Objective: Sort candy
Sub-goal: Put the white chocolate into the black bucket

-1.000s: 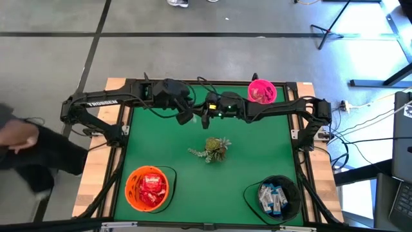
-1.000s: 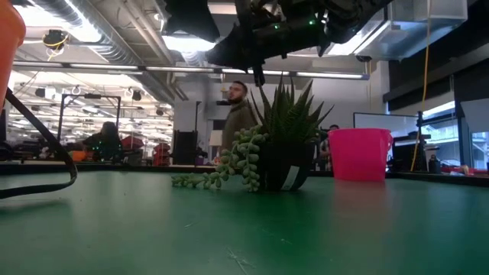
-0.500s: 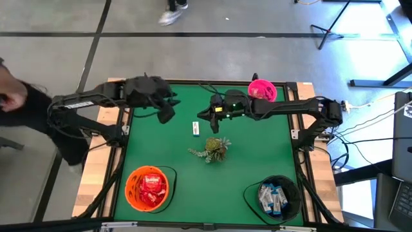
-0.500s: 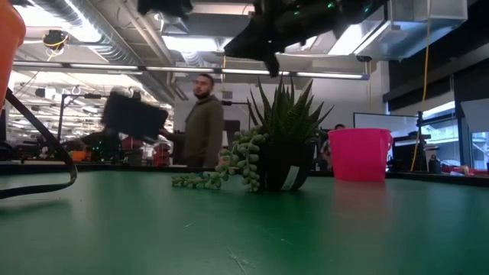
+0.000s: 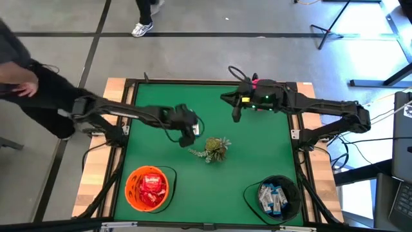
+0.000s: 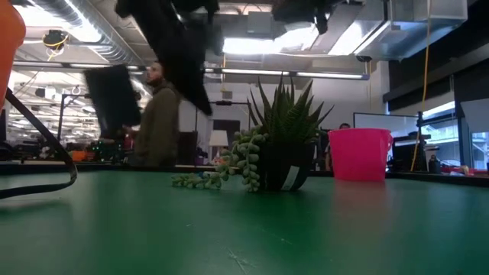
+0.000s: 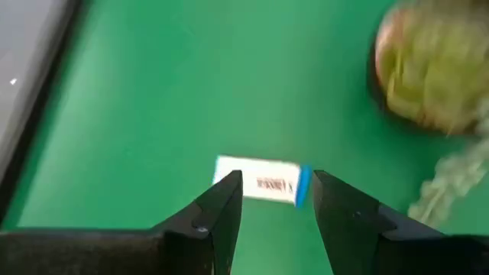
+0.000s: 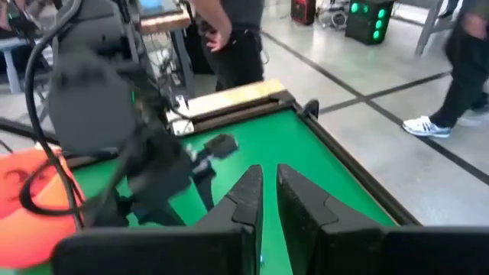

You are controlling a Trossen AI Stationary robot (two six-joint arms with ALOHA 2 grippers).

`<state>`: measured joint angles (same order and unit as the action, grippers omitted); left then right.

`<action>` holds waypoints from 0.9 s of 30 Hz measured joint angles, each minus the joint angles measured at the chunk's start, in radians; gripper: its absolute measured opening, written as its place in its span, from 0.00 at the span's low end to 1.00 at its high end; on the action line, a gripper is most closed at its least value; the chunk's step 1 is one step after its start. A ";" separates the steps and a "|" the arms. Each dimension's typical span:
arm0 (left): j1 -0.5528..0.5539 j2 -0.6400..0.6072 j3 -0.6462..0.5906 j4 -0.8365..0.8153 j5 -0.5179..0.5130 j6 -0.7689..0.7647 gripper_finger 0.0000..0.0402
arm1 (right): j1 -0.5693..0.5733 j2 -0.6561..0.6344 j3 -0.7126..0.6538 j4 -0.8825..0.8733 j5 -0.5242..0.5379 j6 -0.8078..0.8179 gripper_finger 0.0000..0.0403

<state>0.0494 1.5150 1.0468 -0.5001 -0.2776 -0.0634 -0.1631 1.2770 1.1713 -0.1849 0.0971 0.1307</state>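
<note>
— Left gripper (image 7: 275,200) is over the green table (image 5: 257,161), fingers parted, with one white-and-blue candy (image 7: 263,183) lying flat just ahead of the tips and roughly between them. What could spoil this?

— The packet lies crosswise to the gap (its long side spans from one finger to the other), so a close might pinch only a corner and flick it away. The potted plant (image 5: 215,148) is near, off to one side of the claw; a trailing sprig could get caught in the grab.

— How wide is it, and is it holding anything?

— Moderately open, holding nothing, and I can't tell whether the tips touch the wrapper.

— And the right gripper (image 8: 264,191)?

— Fingers nearly together, empty, raised beside the pink bowl (image 5: 256,82). Sorted sweets sit in the orange bowl (image 5: 132,190) and black bowl (image 5: 293,200), well away from the left claw.
</note>
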 joint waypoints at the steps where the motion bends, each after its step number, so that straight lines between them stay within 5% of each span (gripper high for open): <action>1: -0.010 0.037 0.002 0.000 -0.003 0.018 0.37 | 0.000 -0.002 0.000 -0.014 0.000 -0.004 0.10; 11: -0.051 0.278 0.048 -0.001 -0.044 0.074 0.37 | 0.000 0.011 -0.013 -0.056 -0.001 -0.009 0.10; 27: -0.059 0.330 0.051 0.009 -0.103 0.077 0.51 | -0.001 0.011 -0.015 -0.060 -0.003 -0.033 0.10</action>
<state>-0.0097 1.8446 1.0981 -0.4916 -0.3809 0.0135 -0.1638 1.2877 1.1561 -0.2445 0.0944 0.0975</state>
